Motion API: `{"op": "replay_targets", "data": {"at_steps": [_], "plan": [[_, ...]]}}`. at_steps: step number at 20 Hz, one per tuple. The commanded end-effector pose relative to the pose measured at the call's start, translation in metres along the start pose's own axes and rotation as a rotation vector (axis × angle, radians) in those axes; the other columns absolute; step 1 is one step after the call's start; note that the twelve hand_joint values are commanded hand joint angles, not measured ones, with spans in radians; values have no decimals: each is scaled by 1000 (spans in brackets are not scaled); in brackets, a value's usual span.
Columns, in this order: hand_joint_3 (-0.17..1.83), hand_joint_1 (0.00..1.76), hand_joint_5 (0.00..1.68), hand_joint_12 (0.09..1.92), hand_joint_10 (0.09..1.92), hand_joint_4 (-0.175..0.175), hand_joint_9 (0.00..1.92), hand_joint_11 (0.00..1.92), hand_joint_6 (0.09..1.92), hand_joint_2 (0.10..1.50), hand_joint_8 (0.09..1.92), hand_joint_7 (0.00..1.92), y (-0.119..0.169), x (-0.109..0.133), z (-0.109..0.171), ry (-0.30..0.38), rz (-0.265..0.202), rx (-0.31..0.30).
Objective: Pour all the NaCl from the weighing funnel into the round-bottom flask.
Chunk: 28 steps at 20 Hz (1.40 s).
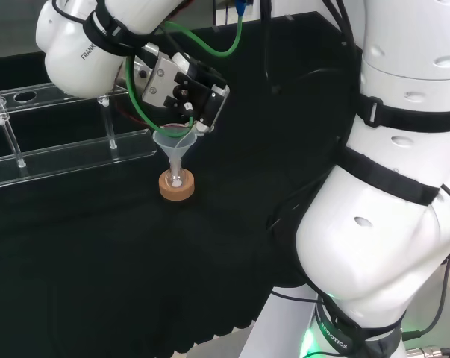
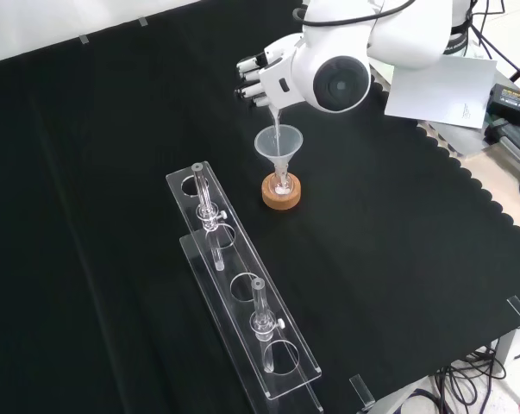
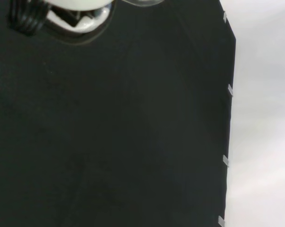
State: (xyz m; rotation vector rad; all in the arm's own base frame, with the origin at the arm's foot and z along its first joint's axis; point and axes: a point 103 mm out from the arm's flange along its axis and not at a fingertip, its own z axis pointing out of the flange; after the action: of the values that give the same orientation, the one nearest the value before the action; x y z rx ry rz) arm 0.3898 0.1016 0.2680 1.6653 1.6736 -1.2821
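One hand [image 1: 181,89] above funnel [image 2: 278,144] on cork-ring flask [image 2: 281,185], fingers curled around clear weighing funnel [image 2: 276,126].

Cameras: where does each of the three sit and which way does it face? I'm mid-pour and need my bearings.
Head view: behind and above the arm's base, looking over the white links at the hand above the conical funnel.
Front view: opposite the arm, looking down on the black cloth; a capped link stands before the hand.
Wrist view: at the wrist, facing bare cloth; a blurred hand part shows.
Head and front views share the funnel, cork ring and clear rack.
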Motion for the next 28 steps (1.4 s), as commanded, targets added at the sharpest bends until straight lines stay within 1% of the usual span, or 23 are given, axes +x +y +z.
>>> {"op": "replay_targets", "data": {"at_steps": [1,4,11,17,28], "plan": [[568,1110,1248,1070,289,175,922,779,683,712,628,590,-1,-1,-3,-29,10,7],[568,1110,1248,1070,290,175,921,779,683,712,628,588,-1,-1,-4,-54,15,9],[568,1110,1248,1072,290,175,918,777,683,712,629,585,-4,-1,-10,-87,22,2],[568,1110,1248,1072,291,175,916,773,683,712,630,583,-6,0,-18,-146,34,-11],[568,1110,1248,1074,293,175,913,766,683,712,630,578,-7,1,-22,-205,45,-13]]}}
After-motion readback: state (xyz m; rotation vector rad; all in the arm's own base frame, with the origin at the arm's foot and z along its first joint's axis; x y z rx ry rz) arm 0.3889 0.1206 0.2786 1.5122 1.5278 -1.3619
